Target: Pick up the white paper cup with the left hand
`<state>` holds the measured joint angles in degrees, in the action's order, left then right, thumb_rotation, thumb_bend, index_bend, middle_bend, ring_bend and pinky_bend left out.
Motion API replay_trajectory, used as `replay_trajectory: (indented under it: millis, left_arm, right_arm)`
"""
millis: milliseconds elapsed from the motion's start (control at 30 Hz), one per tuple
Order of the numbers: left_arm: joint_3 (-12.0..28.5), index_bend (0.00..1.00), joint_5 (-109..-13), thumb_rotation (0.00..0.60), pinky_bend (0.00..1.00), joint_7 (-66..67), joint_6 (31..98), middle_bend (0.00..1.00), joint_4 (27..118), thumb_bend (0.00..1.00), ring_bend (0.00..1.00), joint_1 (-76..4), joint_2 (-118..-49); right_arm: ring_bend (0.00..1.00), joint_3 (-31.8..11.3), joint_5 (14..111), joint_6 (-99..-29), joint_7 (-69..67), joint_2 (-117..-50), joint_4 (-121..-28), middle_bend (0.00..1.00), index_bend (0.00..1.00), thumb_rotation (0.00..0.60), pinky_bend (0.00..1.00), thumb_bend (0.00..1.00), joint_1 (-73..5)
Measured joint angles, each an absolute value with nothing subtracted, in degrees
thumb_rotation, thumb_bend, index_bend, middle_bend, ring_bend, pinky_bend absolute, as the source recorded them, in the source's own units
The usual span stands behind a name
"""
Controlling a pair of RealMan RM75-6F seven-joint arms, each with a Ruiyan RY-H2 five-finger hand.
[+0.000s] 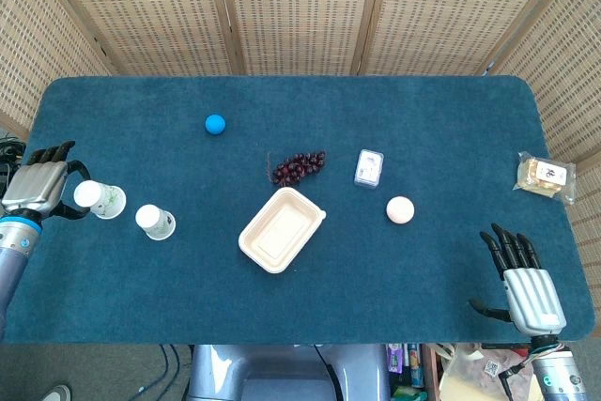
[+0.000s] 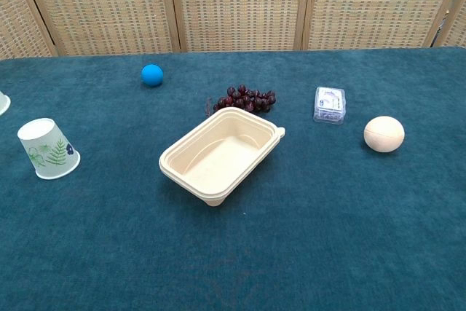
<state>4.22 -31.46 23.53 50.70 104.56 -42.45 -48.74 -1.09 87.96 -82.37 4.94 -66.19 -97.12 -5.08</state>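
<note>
My left hand [image 1: 38, 186] grips a white paper cup with a green leaf print [image 1: 100, 200] at the table's far left, lifted off the cloth. Only a sliver of that cup [image 2: 2, 102] shows at the left edge of the chest view. A second, matching paper cup [image 1: 155, 222] stands upside down on the table just to the right of the held one, also plain in the chest view [image 2: 47, 148]. My right hand [image 1: 524, 279] rests at the near right corner with its fingers spread and nothing in it.
A beige food tray [image 1: 280, 229] lies mid-table, with dark grapes [image 1: 297, 166] behind it. A blue ball [image 1: 215, 123] sits at the back left. A small clear box [image 1: 369, 167], a cream ball [image 1: 400, 209] and a snack packet [image 1: 546, 177] lie to the right.
</note>
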Motion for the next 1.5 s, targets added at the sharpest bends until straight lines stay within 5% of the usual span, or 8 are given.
replay_trajectory:
  millis: [733,1067,1267,1500]
  left_arm:
    - [0.9,0.39,-36.2,0.600,0.00,22.8,51.7,0.00,90.7,0.25,0.00,-38.7,-62.8]
    - [1.5,0.02,-37.4,0.600,0.00,21.2,50.8,0.00,90.8,0.25,0.00,-38.0,-62.0]
    - [2.9,0.00,-41.3,0.600,0.00,16.2,52.8,0.00,93.7,0.25,0.00,-36.0,-60.3]
    - [3.1,0.00,-58.5,0.600,0.00,7.8,64.8,0.00,97.7,0.25,0.00,-29.1,-60.4]
  right_arm:
    - [0.00,-1.2,87.8,-82.5,5.1,-66.3,-97.1,0.00,0.00,0.600,0.00,0.09,-5.0]
    - [0.00,-1.2,87.9,-82.6,5.1,-66.3,-97.1,0.00,0.00,0.600,0.00,0.09,-5.0]
    - [0.00,-1.3,88.0,-82.8,4.9,-66.3,-97.0,0.00,0.00,0.600,0.00,0.09,-5.0]
    - [0.00,-1.5,89.3,-83.5,4.5,-67.0,-96.4,0.00,0.00,0.600,0.00,0.09,-5.2]
